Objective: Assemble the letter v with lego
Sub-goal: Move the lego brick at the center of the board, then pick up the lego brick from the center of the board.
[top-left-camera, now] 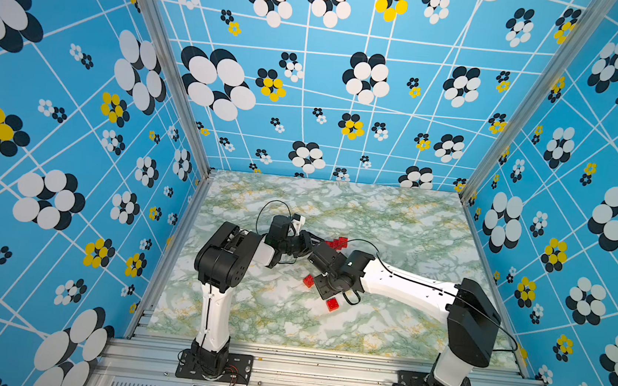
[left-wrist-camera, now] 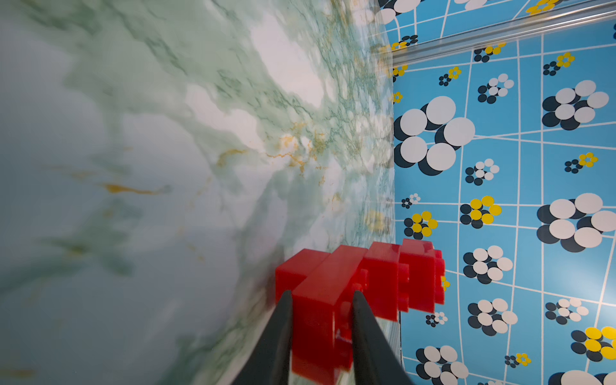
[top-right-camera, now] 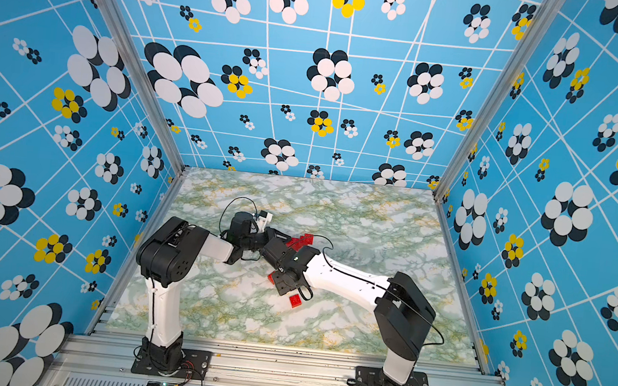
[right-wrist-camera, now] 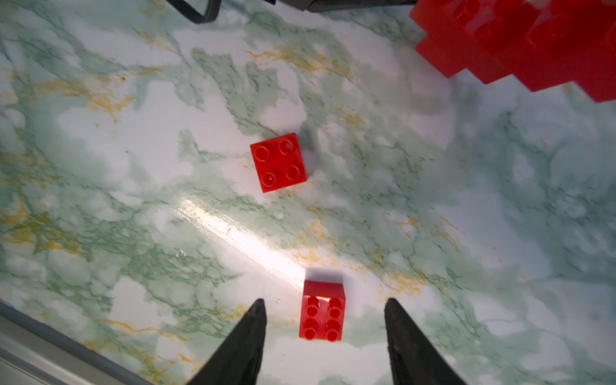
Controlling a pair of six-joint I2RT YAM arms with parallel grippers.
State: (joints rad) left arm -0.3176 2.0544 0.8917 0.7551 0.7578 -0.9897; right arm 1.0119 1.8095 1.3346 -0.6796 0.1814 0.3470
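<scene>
Meanwhile, our left jaws clamp the half-built v (left-wrist-camera: 383, 276) above the worktop (left-wrist-camera: 166, 150); our right jaws stand apart over a loose brick (right-wrist-camera: 322, 311) at its 6 o'clock. We fear an off-centre pinch could flick it away.

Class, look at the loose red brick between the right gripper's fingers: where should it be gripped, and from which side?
Grip the brick on its two smooth side walls, coming down from above. Those walls are flat, parallel and face the open right gripper's fingers, which stand clear on either side; the studded face probably gives a poorer hold.
</scene>
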